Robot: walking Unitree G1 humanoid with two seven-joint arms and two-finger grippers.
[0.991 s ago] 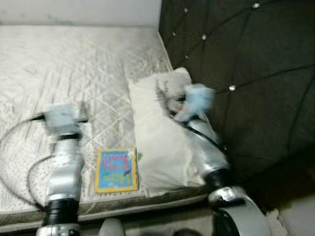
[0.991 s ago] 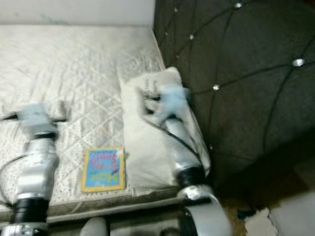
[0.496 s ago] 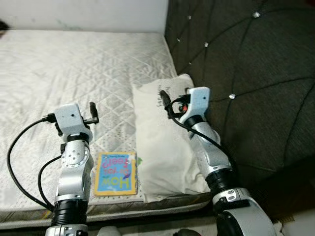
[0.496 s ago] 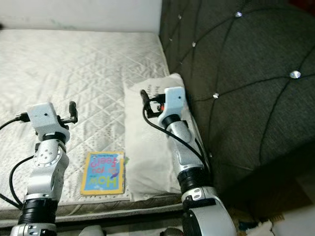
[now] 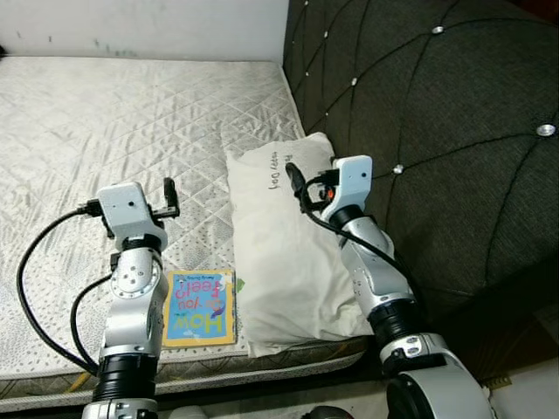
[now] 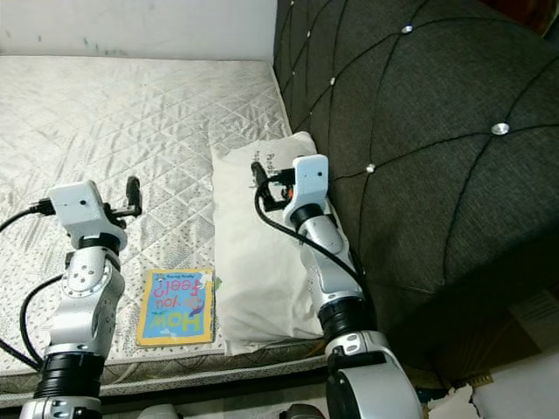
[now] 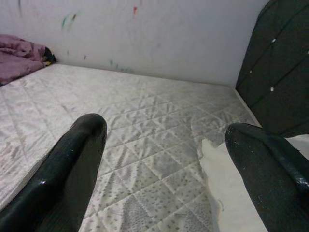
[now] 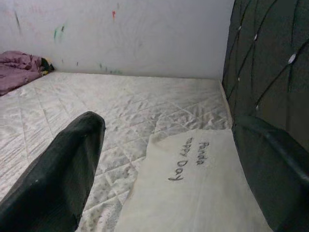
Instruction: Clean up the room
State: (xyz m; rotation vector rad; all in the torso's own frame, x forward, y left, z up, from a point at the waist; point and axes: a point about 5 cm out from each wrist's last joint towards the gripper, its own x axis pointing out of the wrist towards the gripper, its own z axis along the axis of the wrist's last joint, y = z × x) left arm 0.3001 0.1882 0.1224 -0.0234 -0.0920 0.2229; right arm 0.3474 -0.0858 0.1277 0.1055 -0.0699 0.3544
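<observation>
On the quilted mattress, one white pillow lies against the dark tufted headboard, and one colourful book lies just beside it near the edge. The right gripper hovers over the pillow, the left gripper over bare mattress; both gape wide, holding nothing. One purple cloth sits far off.

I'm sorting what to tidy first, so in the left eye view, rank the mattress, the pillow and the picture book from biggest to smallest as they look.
1. Mattress, by far the largest.
2. Pillow, lying along the headboard side.
3. Picture book, smallest, lying flat beside the pillow near the mattress edge.
</observation>
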